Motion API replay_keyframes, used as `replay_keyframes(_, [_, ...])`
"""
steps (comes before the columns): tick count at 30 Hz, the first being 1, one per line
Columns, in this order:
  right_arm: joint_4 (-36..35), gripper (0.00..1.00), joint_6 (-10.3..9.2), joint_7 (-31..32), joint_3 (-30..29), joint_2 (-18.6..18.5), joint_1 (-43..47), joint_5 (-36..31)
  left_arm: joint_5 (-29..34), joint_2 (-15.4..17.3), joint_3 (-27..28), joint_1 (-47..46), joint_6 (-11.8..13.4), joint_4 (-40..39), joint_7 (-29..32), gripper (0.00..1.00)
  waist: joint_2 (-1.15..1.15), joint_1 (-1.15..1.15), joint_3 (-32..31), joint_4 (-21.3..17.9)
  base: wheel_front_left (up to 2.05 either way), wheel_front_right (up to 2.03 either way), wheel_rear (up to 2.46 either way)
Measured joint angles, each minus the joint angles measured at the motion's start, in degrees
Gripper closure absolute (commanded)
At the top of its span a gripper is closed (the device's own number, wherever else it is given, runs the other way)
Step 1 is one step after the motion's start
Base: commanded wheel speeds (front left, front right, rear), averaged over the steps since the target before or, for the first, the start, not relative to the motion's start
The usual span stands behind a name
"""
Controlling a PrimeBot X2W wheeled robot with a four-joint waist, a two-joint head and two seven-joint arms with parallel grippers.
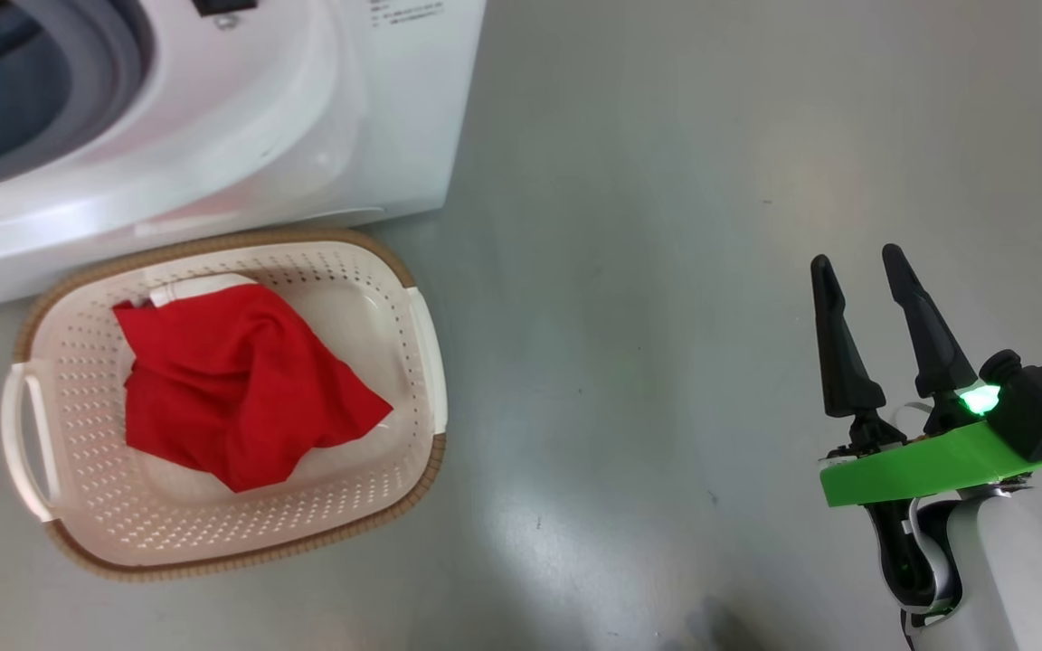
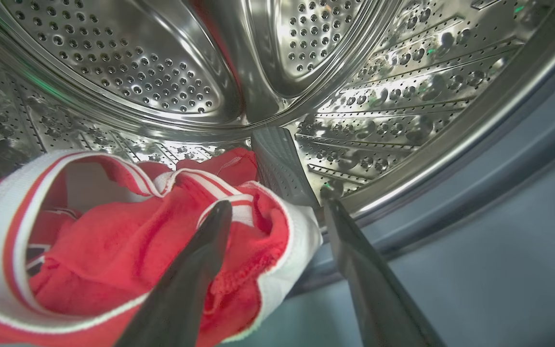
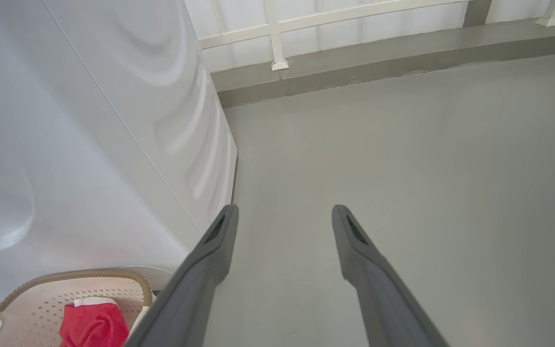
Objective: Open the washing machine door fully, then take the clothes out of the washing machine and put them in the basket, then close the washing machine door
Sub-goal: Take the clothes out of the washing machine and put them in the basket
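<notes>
Evidently we are midway through the unloading. Our left claw (image 2: 277, 205) is inside the steel drum (image 2: 138, 62) of the washing machine (image 1: 304, 117), its jaws spread wide and gripping nothing. We judge it is held that way so it can take a thick fold of cloth when it closes.

The clothes (image 2: 104, 250) left in the drum are red with white stripes and bands. They lie heaped just beneath this claw and off to its left. One finger (image 2: 200, 255) rests over the fabric and a white hem reaches into the gap between the two fingers. The other finger (image 2: 354, 250) stands over the drum's lip, next to the grey rubber ring (image 2: 499, 193). A ribbed paddle (image 2: 280, 164) rises just beyond the fingertips, so any push deeper has to slip past it.

Our right claw (image 1: 856, 256) hangs over the bare floor (image 1: 666, 271), likewise spread wide and holding nothing. We take it to be parked there to leave the left arm room. The basket (image 1: 78, 380) sits well off to this claw's left, just beside the foot of the machine. There, each load only has to travel a short way down from the opening. One red garment (image 1: 241, 389) already lies crumpled in the basket, roughly at its middle.

Since the left claw reaches inside, the washing machine door must be swung aside. Closing it comes last, once the drum is empty.
</notes>
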Motion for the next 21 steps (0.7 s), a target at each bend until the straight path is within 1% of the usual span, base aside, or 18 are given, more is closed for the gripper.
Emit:
replay_keyframes(11, [-0.8,0.00,0.00,0.0,1.4,0.0,-0.1,0.0,-0.3,2.3,-0.2,-3.0,0.0,4.9,0.0,0.00,0.00,0.00,1.8,-1.5,0.00,0.00,0.00])
replay_keyframes(20, [-1.2,0.00,0.00,0.0,1.8,0.0,-0.2,0.0,-1.9,3.0,-2.4,-3.7,0.0,6.4,0.0,0.00,0.00,0.00,2.3,-2.6,0.00,0.00,0.00])
replay_keyframes(21, [-1.3,0.00,0.00,0.0,1.8,0.0,-0.2,0.0,-2.0,3.0,-2.6,-3.7,0.0,6.4,0.0,0.18,0.00,0.00,2.4,-2.5,0.00,0.00,0.00])
